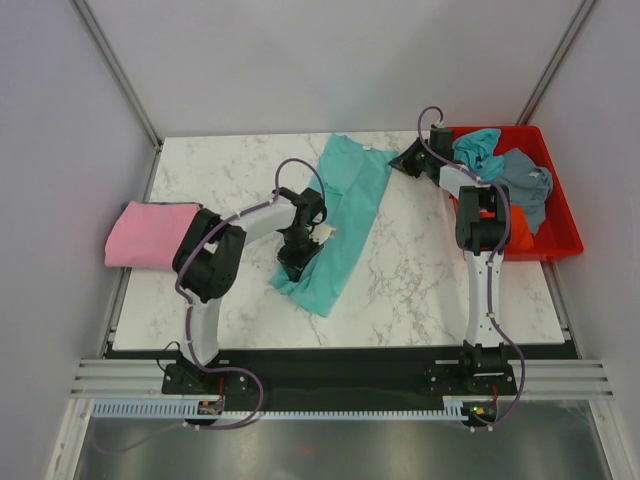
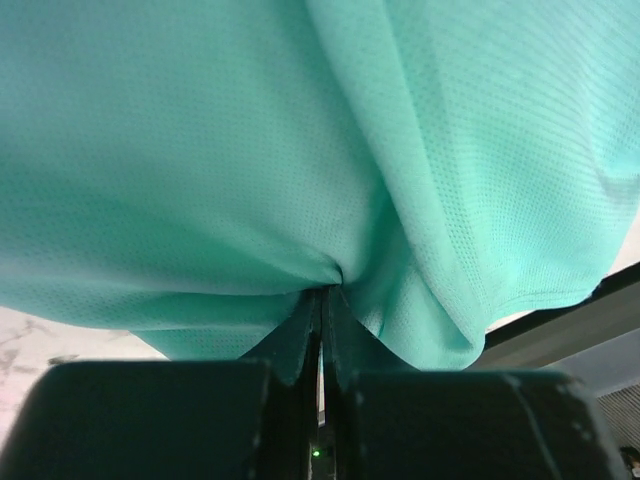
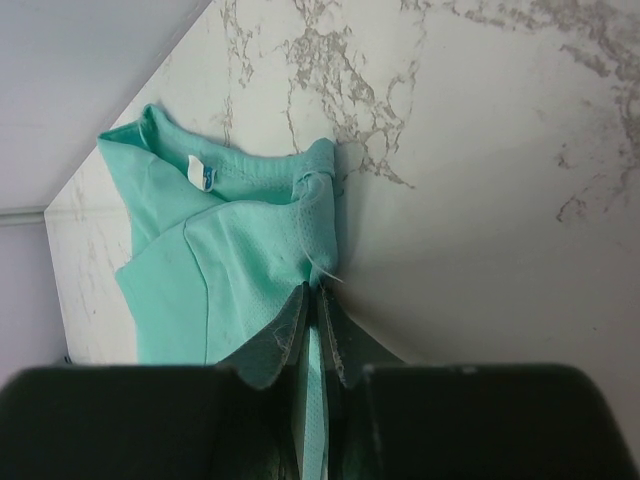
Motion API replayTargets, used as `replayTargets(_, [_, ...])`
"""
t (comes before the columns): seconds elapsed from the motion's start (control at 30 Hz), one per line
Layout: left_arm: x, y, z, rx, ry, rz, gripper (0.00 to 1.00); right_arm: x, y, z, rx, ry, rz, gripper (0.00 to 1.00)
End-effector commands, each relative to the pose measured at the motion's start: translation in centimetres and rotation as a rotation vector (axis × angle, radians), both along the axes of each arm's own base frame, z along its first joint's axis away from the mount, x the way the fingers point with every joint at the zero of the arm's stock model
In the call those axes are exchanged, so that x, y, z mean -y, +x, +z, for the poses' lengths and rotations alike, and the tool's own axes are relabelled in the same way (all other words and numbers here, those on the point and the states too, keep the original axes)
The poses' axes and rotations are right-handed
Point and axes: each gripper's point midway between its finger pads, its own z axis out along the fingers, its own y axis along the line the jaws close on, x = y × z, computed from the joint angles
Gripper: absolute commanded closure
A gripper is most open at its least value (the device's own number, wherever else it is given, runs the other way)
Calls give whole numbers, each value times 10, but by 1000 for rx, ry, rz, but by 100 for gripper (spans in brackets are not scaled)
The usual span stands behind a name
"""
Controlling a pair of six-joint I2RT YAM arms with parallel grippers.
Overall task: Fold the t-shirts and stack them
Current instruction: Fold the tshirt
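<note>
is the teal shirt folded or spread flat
Half-folded: the teal-green t-shirt lies as a long narrow strip, not a compact square, with the left gripper and right gripper pinching it near each end.

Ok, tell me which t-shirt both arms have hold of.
The teal-green t-shirt stretched across the table, jaws pinching near each end. The pink one lies folded at the left edge; the rest sit heaped in the red tray.

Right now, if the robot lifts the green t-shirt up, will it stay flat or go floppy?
Probably floppy: the green t-shirt bunches into folds where the left hand pinches it. It would likely sag between them, since the right hand grips just one edge. It seems light: small pinches hold it.
</note>
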Motion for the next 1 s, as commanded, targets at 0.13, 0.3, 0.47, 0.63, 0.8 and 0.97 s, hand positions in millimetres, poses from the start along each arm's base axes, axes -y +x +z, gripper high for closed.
replayTargets(0.13, [27, -5, 22, 28, -65, -26, 98, 2, 14, 25, 85, -28, 5, 86])
replayTargets(0.3, [4, 18, 35, 182, 49, -28, 35, 4, 12, 42, 116, -46, 13, 65])
replayTargets(0.47, [-21, 65, 91, 479, 137, -61, 21, 11, 5, 57, 131, -71, 11, 50])
replayTargets(0.63, [8, 75, 131, 546, 11, -105, 32, 14, 1, 56, 122, -90, 9, 49])
replayTargets(0.8, [43, 44, 135, 454, -100, -194, 40, 16, 0, 43, 104, -107, 9, 48])
replayTargets(0.97, [72, 6, 123, 293, -221, -243, 67, 17, 2, 24, 85, -117, 11, 49])
